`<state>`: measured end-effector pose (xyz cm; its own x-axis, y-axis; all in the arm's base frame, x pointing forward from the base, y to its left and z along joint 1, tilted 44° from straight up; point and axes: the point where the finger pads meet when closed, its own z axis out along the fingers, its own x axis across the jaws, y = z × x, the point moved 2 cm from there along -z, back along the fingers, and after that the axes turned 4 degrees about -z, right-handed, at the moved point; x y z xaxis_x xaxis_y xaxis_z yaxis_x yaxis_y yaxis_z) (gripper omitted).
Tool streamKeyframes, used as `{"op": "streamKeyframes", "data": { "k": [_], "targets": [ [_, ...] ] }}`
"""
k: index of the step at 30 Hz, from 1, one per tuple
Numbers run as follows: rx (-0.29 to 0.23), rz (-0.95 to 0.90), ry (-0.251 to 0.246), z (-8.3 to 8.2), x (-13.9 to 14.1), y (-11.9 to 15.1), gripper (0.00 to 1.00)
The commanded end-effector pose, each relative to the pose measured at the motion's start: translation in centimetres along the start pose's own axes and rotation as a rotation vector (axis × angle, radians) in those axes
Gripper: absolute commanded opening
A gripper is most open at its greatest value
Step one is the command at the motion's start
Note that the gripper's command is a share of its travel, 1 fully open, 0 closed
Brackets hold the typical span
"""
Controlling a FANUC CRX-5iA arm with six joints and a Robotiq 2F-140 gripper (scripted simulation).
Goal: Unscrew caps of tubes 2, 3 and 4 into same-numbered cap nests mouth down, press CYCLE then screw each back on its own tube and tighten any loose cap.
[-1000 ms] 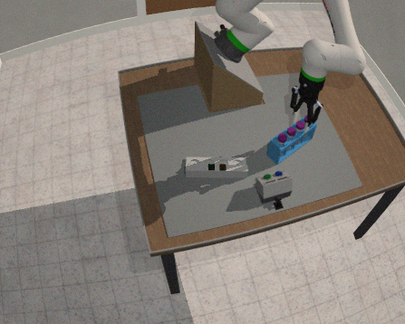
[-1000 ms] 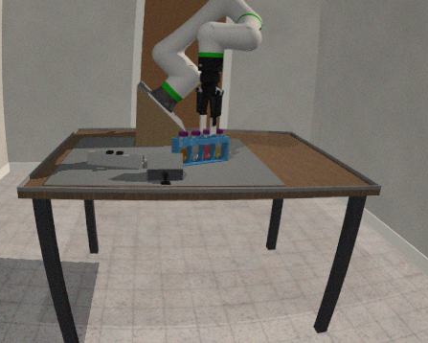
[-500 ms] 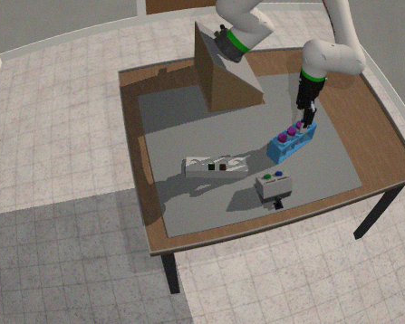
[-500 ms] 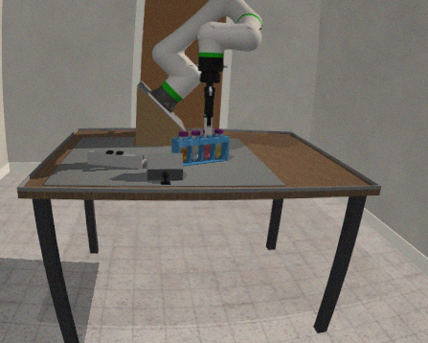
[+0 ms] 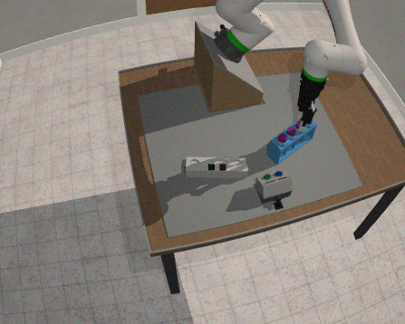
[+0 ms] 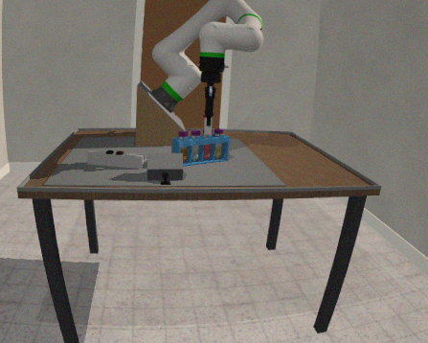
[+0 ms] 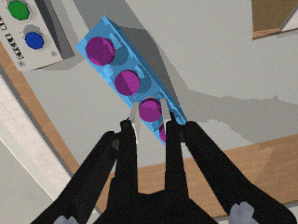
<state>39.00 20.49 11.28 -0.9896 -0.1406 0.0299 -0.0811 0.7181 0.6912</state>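
On the tabletop (image 6: 321,168), the white cap tray (image 6: 115,159) is lying farthest left, close to the rest. The sloping key desk (image 6: 165,169) is sitting next to it, its green key (image 7: 19,10) and blue key (image 7: 34,40) unpressed. Just right of that, the blue decapping station (image 5: 276,154) is holding four purple-capped tubes. The hand (image 7: 150,114) is reaching straight down and clamping the cap of tube 2 (image 7: 149,106). The neighbouring cap of tube 3 (image 7: 127,82) and cap of tube 1 (image 7: 162,134) are crowding its fingers closely.
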Motion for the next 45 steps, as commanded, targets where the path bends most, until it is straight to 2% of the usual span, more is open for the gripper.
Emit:
{"op": "streamKeyframes", "data": {
  "k": [1,15,17,24,30,31,43,45],
  "targets": [
    [0.0,0.0,0.0,0.0,-0.01,0.0,0.0],
    [0.0,-0.7,0.0,-0.04,-0.01,0.0,0.0],
    [0.0,-0.7,0.0,-0.04,-0.01,0.0,0.0],
    [0.0,-1.047,0.0,-0.06,-0.01,0.0,0.0],
    [0.0,-1.047,0.0,-0.06,-0.01,0.0,0.0],
    [0.0,-1.047,0.0,-0.06,-0.01,0.0,0.35],
    [0.0,-1.047,0.0,-0.06,-0.01,0.0,0.35],
    [0.0,-0.88,0.0,-0.06,-0.01,0.0,0.35]
  ]
}}
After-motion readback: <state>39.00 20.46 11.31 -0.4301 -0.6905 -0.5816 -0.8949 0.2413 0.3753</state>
